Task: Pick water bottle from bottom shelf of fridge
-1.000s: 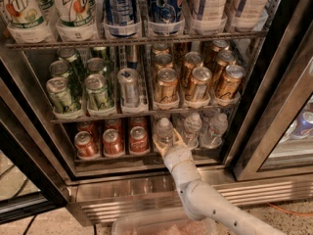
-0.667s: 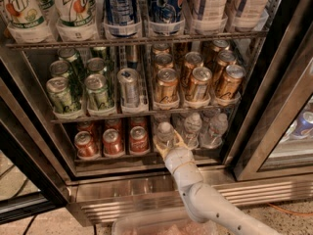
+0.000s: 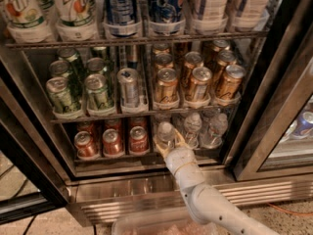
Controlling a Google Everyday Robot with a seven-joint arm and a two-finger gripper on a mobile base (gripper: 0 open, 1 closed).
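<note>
The fridge (image 3: 254,126) stands open in front of me. On its bottom shelf (image 3: 146,155) several clear water bottles with white caps stand at the right. My gripper (image 3: 169,142) reaches in from below on a white arm. Its yellowish fingers (image 3: 159,145) hug both sides of the leftmost water bottle (image 3: 166,131), which stands upright on the shelf. Two more bottles (image 3: 193,126) stand just to its right.
Three red cans (image 3: 112,142) stand left of the bottles on the same shelf. The rack above holds green cans (image 3: 78,89), a silver can (image 3: 128,84) and gold cans (image 3: 195,82). The steel base grille (image 3: 146,195) runs below. A clear bin (image 3: 146,226) sits at the bottom edge.
</note>
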